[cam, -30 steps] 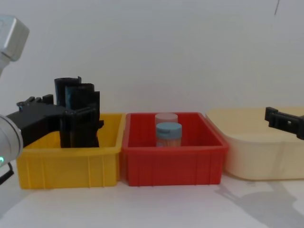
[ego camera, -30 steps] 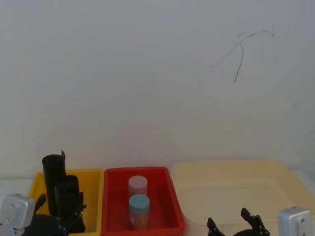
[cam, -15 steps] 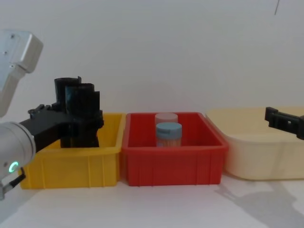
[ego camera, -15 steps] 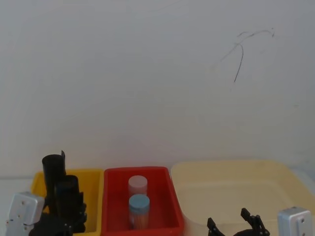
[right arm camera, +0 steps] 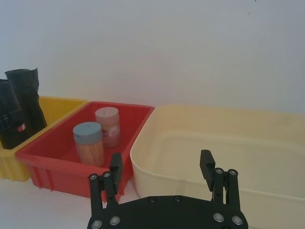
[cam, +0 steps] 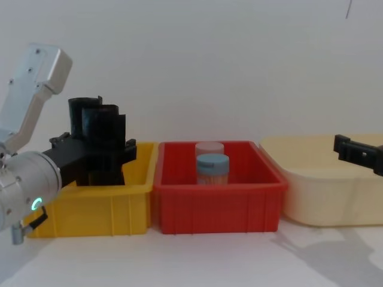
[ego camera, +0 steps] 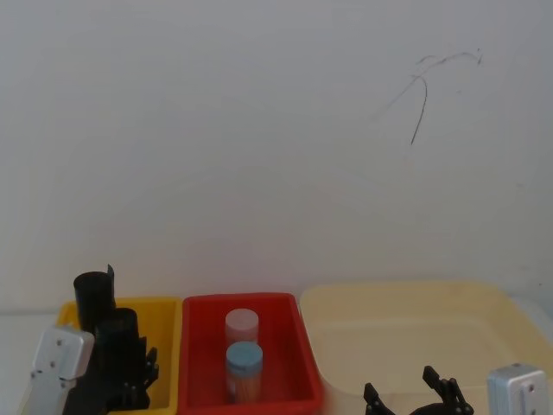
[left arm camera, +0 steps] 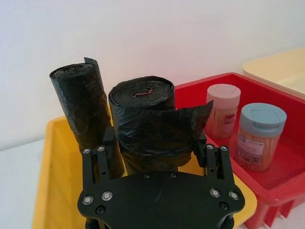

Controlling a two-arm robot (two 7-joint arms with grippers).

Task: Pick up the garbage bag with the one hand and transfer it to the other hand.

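1. Head view. Finds the garbage bag [ego camera: 117, 341] standing upright in the yellow bin [ego camera: 168, 346] at lower left, with the left gripper [ego camera: 128, 380] around its lower part. Places the right gripper [ego camera: 410, 396] at bottom right, spread open before the cream bin [ego camera: 406, 298].
2. Left wrist view. Shows fingers [left arm camera: 107, 143] spread open on both sides of the bag, not yet clenched on it. Puts a second black roll [left arm camera: 78, 100] just beside it, possibly touching. Could drag or topple that neighbour on the lift if the wrinkled plastic catches.
3. Right wrist view. Confirms released jaws with nothing between them, low and in front of the cream bin.
4. Chest view. Sets the open jaws about mid-height around the bag at left, bin wall close below. Likely hazards:
   - thin glossy film sliding through the pads;
   - the soft tube crushing and tilting;
   - the bag's base clipping the bin rim or the jars in the red bin [cam: 215, 206] on the way across.
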